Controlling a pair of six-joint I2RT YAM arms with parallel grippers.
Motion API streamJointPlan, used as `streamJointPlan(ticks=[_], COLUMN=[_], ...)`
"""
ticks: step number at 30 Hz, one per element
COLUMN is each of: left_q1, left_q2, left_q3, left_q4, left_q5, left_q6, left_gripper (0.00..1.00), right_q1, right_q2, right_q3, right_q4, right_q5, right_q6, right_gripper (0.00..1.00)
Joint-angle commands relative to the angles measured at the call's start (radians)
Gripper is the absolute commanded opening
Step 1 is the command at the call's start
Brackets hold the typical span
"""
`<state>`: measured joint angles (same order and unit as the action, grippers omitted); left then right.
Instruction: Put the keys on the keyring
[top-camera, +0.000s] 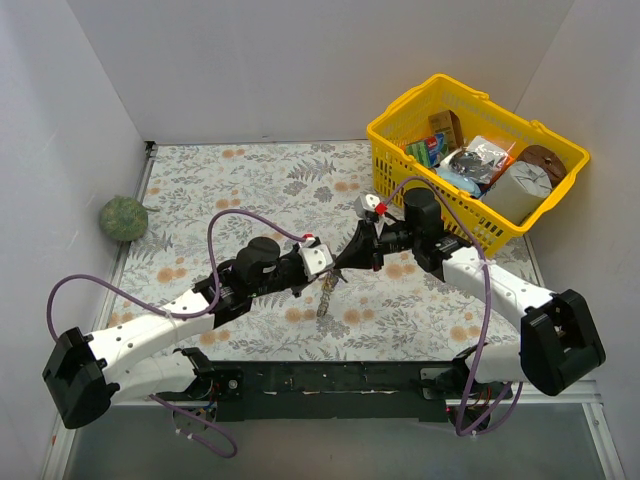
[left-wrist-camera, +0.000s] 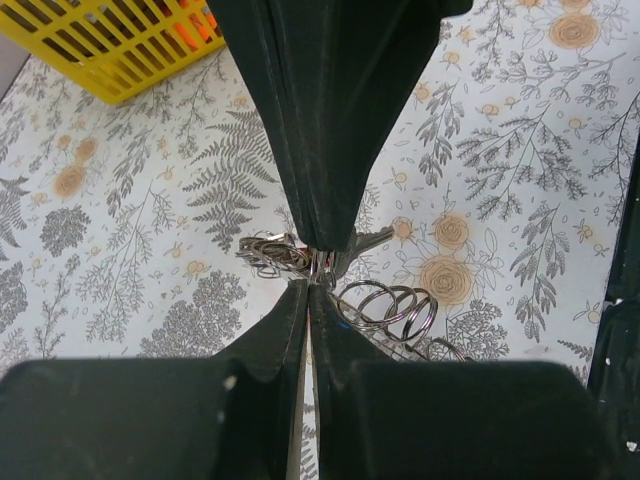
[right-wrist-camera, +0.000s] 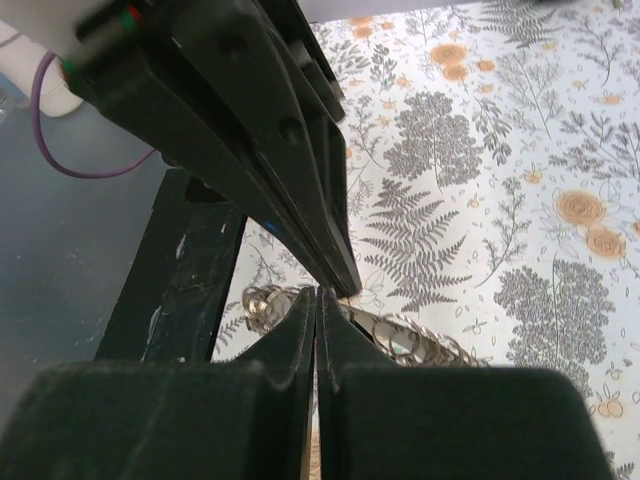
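Filling the foreground of the left wrist view, the left gripper (left-wrist-camera: 308, 296), two dark fingers nearly closed with a thin gap showing. Meeting it tip to tip from above, the right gripper (left-wrist-camera: 320, 252), closed to a seam and nipping a few strands of bright wire. Not showing clearly whether the left fingers are biting the same wire or only touching it.

Spilling out on both sides of that pinch, the keyring (left-wrist-camera: 385, 305): silvery loops fanning like a spring, lifted off the floral table cover (left-wrist-camera: 150, 250). Poking out just beside the right fingertip, one plain metal key (left-wrist-camera: 372, 238), head hidden behind the finger. Showing no red, blue or dark key heads anywhere.

Hanging, in the overhead view, a thin ridged strip of metal from the joined tips down toward the cover, mid-table, probably part of the same ring. Standing well apart at the far right, a yellow basket (top-camera: 385, 155) of odds and ends. Lying at the far left edge, a green ball (top-camera: 122, 217).

Judging progress: appearing to be mid-threading, with ring and at least one key gathered at the pinch. Being unable to tell whether that key is already on the coil or only resting against it. Leaving, most likely, working it fully on and finding the other keys.
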<state>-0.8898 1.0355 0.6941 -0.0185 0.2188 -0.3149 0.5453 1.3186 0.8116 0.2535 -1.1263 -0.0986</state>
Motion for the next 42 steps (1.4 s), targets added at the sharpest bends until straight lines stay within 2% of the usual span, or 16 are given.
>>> streamJointPlan(ticks=[1,7,12,13,16,19,25,29,30,31,34,36,38,42], left_q1=[-0.003,-0.003,-0.003,-0.003,-0.003,-0.003,-0.003,-0.003,-0.003,-0.003,-0.003,-0.003,-0.003,-0.003], left_q2=[0.004,0.009,-0.011,-0.015,-0.037,-0.052,-0.06,-0.061,-0.063,-0.063,-0.066,-0.068,-0.069,-0.069], left_q3=[0.031,0.033,0.022,0.018,0.005,-0.005,-0.007,-0.005,-0.007,-0.007,-0.007,-0.01,-0.01,-0.011], left_q4=[0.031,0.029,0.035,0.038,0.049,0.058,0.06,0.058,0.058,0.057,0.06,0.06,0.06,0.06], left_q5=[-0.03,-0.055,-0.038,-0.027,-0.009,0.008,0.014,0.016,0.014,0.014,0.01,0.007,0.007,0.002], left_q6=[-0.007,-0.015,-0.009,-0.006,0.002,0.002,0.004,0.004,0.005,0.005,0.007,0.007,0.007,0.007], left_gripper=[0.0,0.0,0.0,0.0,0.0,0.0,0.0,0.0,0.0,0.0,0.0,0.0,0.0,0.0], right_q1=[0.022,0.024,0.024,0.022,0.022,0.022,0.016,0.016,0.016,0.016,0.016,0.016,0.016,0.015], right_q2=[-0.05,-0.062,-0.068,-0.065,-0.055,-0.045,-0.035,-0.021,-0.018,-0.015,-0.004,0.004,0.011,0.01], right_q3=[0.063,0.06,0.064,0.064,0.072,0.069,0.064,0.067,0.067,0.067,0.077,0.078,0.08,0.086], right_q4=[0.032,0.024,-0.091,-0.108,-0.158,-0.181,-0.186,-0.177,-0.172,-0.171,-0.194,-0.204,-0.211,-0.23], right_q5=[-0.032,-0.017,0.026,0.033,0.043,0.056,0.08,0.086,0.088,0.086,0.103,0.108,0.109,0.129], right_q6=[0.02,0.016,-0.097,-0.11,-0.157,-0.184,-0.194,-0.184,-0.175,-0.171,-0.181,-0.191,-0.191,-0.196], right_gripper=[0.01,0.01,0.02,0.17,0.36,0.45,0.49,0.44,0.4,0.32,0.22,0.2,0.12,0.04])
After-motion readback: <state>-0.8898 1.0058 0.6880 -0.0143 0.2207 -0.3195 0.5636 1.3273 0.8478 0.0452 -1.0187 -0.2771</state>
